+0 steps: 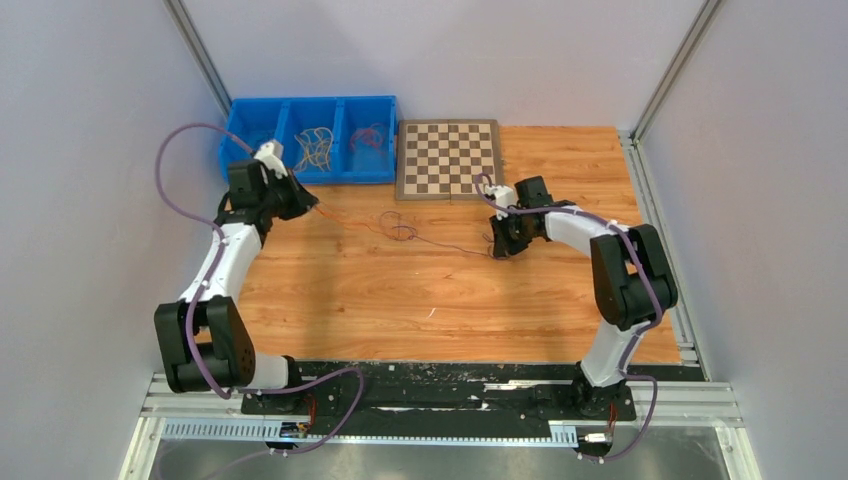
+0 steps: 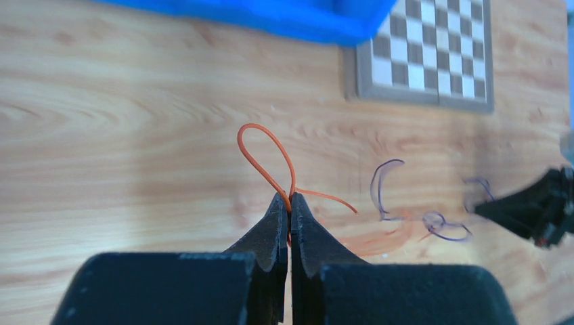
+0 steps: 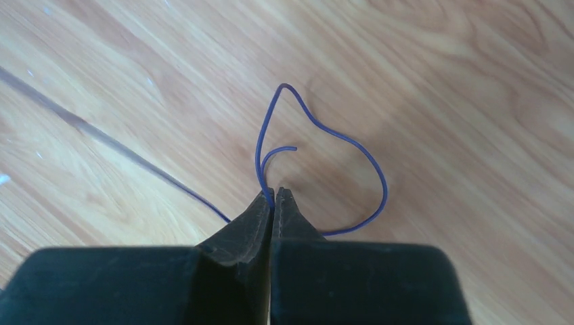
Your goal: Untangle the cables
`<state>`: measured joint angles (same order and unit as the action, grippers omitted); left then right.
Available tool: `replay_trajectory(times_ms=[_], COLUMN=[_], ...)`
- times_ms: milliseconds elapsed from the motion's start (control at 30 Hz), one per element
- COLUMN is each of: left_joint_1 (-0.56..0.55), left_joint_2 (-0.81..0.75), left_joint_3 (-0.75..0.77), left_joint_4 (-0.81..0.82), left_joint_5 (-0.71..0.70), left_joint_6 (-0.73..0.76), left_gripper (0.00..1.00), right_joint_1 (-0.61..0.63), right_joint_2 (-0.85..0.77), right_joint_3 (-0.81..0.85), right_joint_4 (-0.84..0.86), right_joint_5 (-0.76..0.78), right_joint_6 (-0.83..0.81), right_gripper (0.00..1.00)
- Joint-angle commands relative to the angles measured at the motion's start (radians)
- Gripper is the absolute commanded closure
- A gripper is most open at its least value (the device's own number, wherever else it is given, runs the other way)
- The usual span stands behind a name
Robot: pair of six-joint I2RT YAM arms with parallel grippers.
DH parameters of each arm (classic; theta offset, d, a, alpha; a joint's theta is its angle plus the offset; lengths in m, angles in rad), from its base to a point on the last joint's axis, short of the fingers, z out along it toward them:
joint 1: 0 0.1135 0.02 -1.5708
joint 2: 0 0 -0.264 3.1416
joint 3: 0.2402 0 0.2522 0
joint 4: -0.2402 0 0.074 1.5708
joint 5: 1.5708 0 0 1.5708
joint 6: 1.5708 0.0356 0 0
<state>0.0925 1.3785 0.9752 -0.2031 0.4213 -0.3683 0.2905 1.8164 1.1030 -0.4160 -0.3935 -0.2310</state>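
Two thin cables lie tangled on the wooden table point(image 1: 400, 300). My left gripper point(image 2: 290, 196) is shut on the orange cable point(image 2: 260, 145), whose loop stands up above the fingertips. My right gripper point(image 3: 273, 193) is shut on the purple cable point(image 3: 365, 159), which curls in a loop past the tips. In the top view the left gripper point(image 1: 314, 204) is at the left end and the right gripper point(image 1: 497, 252) at the right end of the stretched strands, with a small knot of cables point(image 1: 398, 226) between them.
A blue three-compartment bin point(image 1: 310, 140) at the back left holds more loose wires. A chessboard point(image 1: 449, 158) lies next to it, just behind my right arm. Grey walls enclose the table on three sides.
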Motion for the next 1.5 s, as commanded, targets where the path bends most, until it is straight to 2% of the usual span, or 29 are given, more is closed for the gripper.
replay_trajectory(times_ms=[0,233,567,867,1000,1133,1300,1467], left_joint_1=[0.070,0.137,0.139,0.129,0.087,0.062,0.064,0.053], left_joint_2=[-0.085,-0.078,-0.031,0.091,0.156,0.206,0.291,0.358], left_joint_3=[0.171,0.348,0.542,0.727,0.778,0.827,0.958,1.016], left_joint_4=[-0.005,-0.005,0.075,0.133,0.165,0.224,0.239,0.276], left_joint_5=[-0.047,-0.100,-0.118,-0.012,0.007,-0.007,-0.124,0.008], left_joint_6=[0.113,0.170,0.246,0.198,0.239,0.287,0.331,0.288], left_gripper=[1.00,1.00,1.00,1.00,1.00,1.00,1.00,1.00], right_joint_1=[-0.080,-0.213,-0.358,-0.399,-0.399,-0.403,-0.447,-0.472], right_joint_2=[-0.099,-0.115,-0.117,-0.094,-0.088,-0.096,-0.120,-0.111], right_joint_3=[-0.068,-0.120,-0.156,-0.141,-0.123,-0.134,-0.163,-0.143], right_joint_4=[-0.041,-0.049,-0.068,-0.089,-0.109,-0.119,-0.128,-0.157], right_joint_5=[0.102,0.166,0.166,0.165,0.158,0.181,0.222,0.176], right_joint_6=[-0.174,-0.294,-0.361,-0.383,-0.375,-0.385,-0.425,-0.409], right_gripper=[1.00,1.00,1.00,1.00,1.00,1.00,1.00,1.00])
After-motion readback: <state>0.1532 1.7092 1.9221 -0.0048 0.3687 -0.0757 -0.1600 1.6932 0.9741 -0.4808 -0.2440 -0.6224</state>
